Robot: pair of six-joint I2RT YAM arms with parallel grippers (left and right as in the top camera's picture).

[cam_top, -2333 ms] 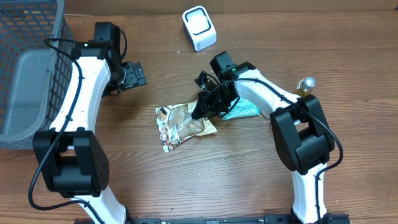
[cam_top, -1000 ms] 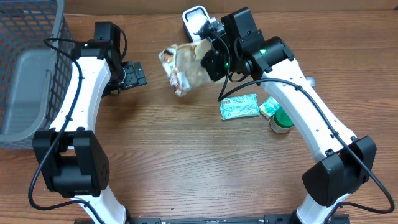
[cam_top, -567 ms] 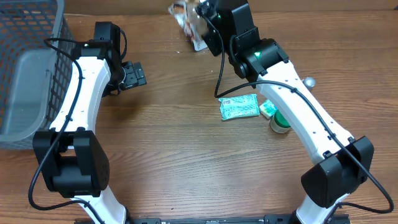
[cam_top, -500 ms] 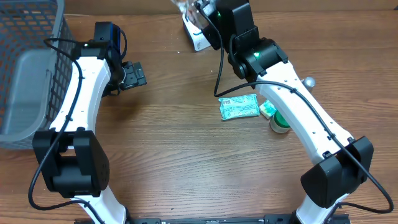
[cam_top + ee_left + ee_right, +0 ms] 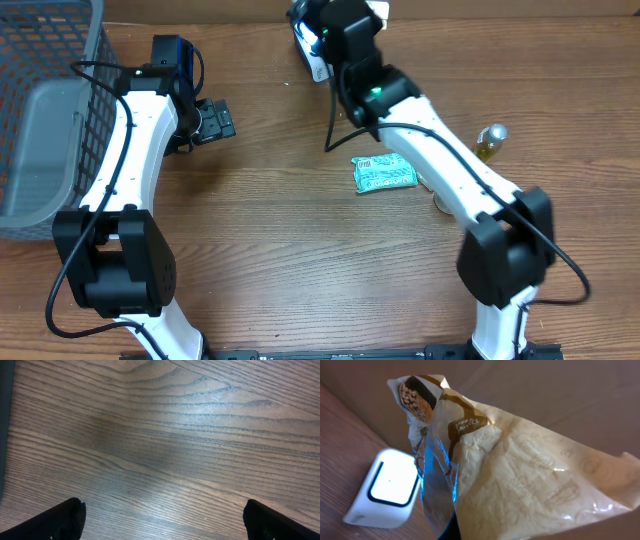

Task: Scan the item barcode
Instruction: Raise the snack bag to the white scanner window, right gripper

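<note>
- The right gripper (image 5: 320, 18) is closed tight on the snack packet (image 5: 520, 485), pinching its thin film. The fingers themselves are mostly hidden behind the packet in the right wrist view.
- The snack packet is lifted off the table (image 5: 300, 270) at its far edge. Its tan, crinkled side faces the wrist camera, and a printed picture of food shows on the top corner.
- The barcode scanner (image 5: 385, 489), a small white block, sits just below and beside the packet with its window glowing white. A bluish sheen runs along the packet edge nearest it. No barcode can be made out on the side that shows.
- Nearer the middle of the table, a green-and-white packet (image 5: 385, 173) lies flat under the right arm.
- A small bottle (image 5: 488, 140) with a silver cap stands well to the right.
- The left gripper (image 5: 215, 120) hangs spread wide over bare wood, holding nothing. Its two dark fingertips (image 5: 65, 520) sit at the opposite bottom corners of the left wrist view.
- A grey wire basket (image 5: 40, 60) stands at the far left. Within its mesh walls only a smooth grey surface shows.
</note>
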